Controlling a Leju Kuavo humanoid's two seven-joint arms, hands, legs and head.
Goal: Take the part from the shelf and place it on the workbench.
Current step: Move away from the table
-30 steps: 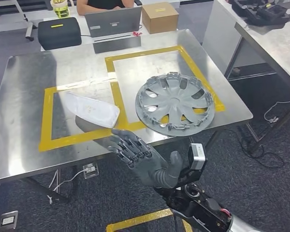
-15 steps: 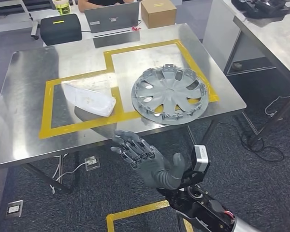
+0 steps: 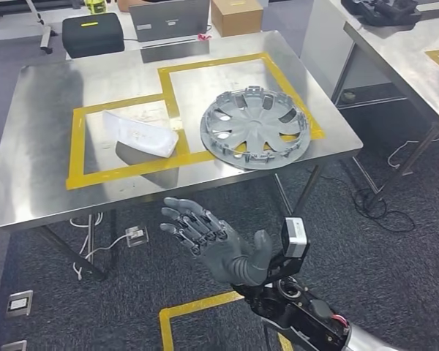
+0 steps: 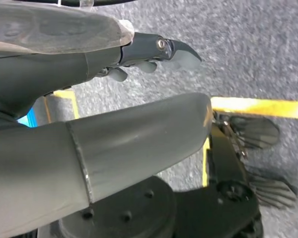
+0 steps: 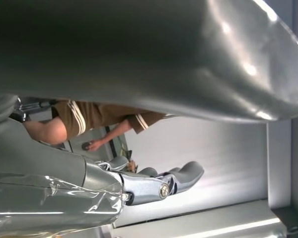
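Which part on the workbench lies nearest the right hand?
The white part in the left taped square, closer to the right hand than the wheel cover.

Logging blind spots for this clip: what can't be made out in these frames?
- Laptop, head view: its upper part is cut off by the top edge.
- Left hand, left wrist view: mostly hidden behind the grey thumb and ribbed cover.
- Person, right wrist view: all but a brown sleeve and arm hidden behind the hand's cover.
- White part, head view: print too small to read.
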